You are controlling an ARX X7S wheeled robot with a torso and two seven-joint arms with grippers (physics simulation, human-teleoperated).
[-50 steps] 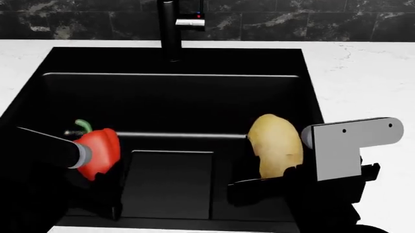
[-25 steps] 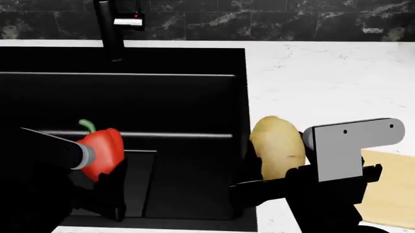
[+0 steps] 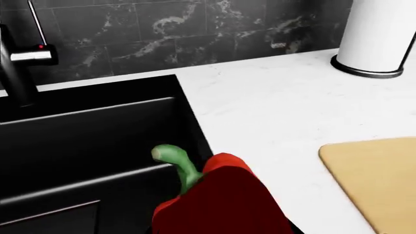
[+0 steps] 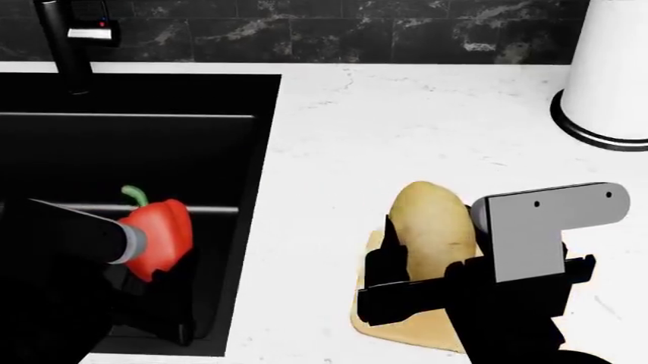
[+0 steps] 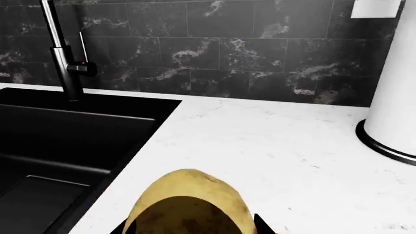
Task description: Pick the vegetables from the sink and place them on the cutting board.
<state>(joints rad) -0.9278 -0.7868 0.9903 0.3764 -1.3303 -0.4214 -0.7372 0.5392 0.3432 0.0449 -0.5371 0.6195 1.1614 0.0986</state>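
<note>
My left gripper (image 4: 167, 258) is shut on the red bell pepper (image 4: 159, 236) with a green stem and holds it above the black sink (image 4: 152, 136), near the basin's right wall. The pepper shows at the bottom of the left wrist view (image 3: 221, 200). My right gripper (image 4: 430, 277) is shut on the tan potato (image 4: 433, 227) and holds it upright above the light wooden cutting board (image 4: 405, 327), which mostly lies hidden under the arm. The potato also shows in the right wrist view (image 5: 188, 204). The board's corner shows in the left wrist view (image 3: 377, 175).
The dark faucet (image 4: 63, 42) stands behind the sink. A white cylinder with a dark base (image 4: 608, 76) stands on the white marble counter (image 4: 405, 129) at the back right. A dark tiled wall runs along the back.
The view has swung right: the sink and faucet slid left, and the counter, white cylinder and cutting board came into view. Both grippers keep their hold; the potato now hangs over the board.
</note>
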